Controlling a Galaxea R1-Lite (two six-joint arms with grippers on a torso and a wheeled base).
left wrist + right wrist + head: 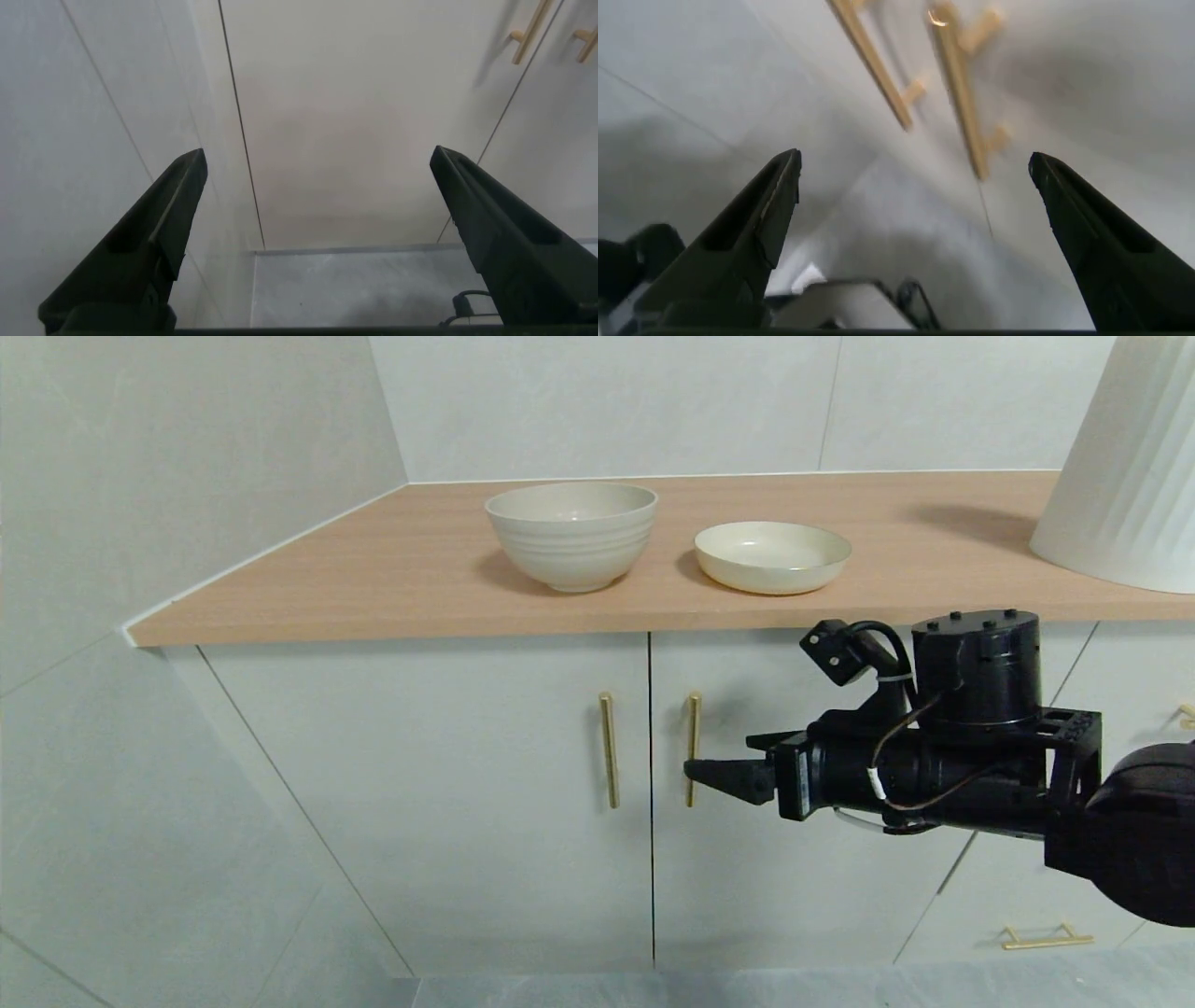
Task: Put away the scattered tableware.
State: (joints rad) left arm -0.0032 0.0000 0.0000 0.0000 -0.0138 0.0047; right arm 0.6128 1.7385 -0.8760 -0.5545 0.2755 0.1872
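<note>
While the tableware is not yet lifted, I judge the step in hand to be opening the cupboard. Item: right end effector, fingers spread wide, holding nothing, level with the brass handle of the right-hand door; whether it touches cannot be judged. Item: left end effector, likewise wide open and empty, facing the lower cabinet front beside the tiled wall. Item: ribbed bowl and shallow dish, both upright, side by side but apart on the wooden surface above the doors. Next move, as I judge it: set my right fingers either side of the handle bar, close, and draw the door outward along its hinge arc before fetching either piece.
</note>
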